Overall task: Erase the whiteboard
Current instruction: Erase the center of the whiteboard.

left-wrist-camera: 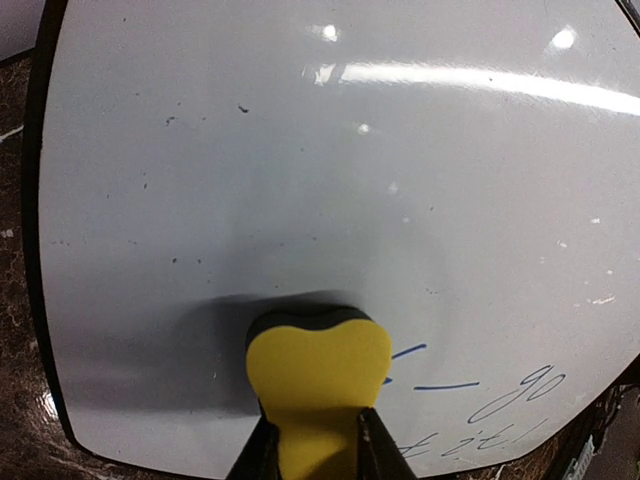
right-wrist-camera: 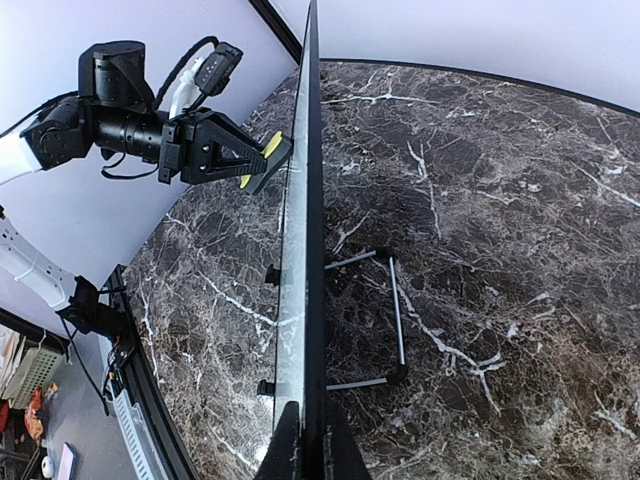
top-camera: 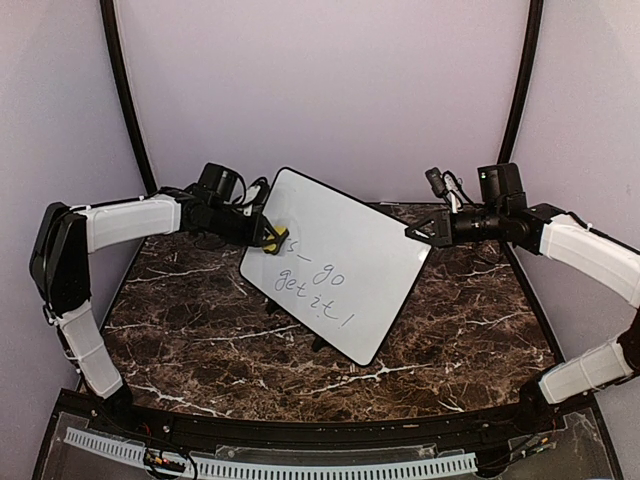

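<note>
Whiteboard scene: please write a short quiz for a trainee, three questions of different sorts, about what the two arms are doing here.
1. True or false: the left gripper presses a small yellow eraser block against the large glossy white rectangular whiteboard.
2. What does the right gripper clamp? A) the whiteboard's edge B) a marker C) nothing
3. Fill in: the handwriting on the whiteboard is ___ in colour.

Key: 1 true; 2 A; 3 blue.

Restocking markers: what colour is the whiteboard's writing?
Blue handwriting on the whiteboard; clearest in left wrist view.
</note>
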Action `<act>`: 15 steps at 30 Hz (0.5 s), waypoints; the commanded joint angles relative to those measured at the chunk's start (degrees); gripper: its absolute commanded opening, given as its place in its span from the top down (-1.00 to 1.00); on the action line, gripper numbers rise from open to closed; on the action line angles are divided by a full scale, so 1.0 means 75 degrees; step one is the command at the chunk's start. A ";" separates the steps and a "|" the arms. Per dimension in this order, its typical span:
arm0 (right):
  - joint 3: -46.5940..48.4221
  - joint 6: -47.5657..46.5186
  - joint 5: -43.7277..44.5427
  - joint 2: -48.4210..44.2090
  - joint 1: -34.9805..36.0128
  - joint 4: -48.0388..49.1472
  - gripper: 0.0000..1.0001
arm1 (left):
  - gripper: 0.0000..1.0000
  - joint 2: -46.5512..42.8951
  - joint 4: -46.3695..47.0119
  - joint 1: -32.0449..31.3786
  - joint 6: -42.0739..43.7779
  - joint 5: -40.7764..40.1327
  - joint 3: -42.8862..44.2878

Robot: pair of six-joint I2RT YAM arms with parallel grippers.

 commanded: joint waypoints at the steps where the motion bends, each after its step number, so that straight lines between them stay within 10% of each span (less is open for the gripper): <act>1: 0.0088 -0.0839 -0.0299 0.0029 0.0255 0.0212 1.00 | 0.93 0.0038 -0.0017 -0.0029 0.0091 -0.0124 0.0027; 15: 0.0146 -0.0839 -0.0336 0.0116 0.0277 0.0194 1.00 | 0.93 -0.0573 0.0252 -0.0047 -0.0095 0.0069 -0.1336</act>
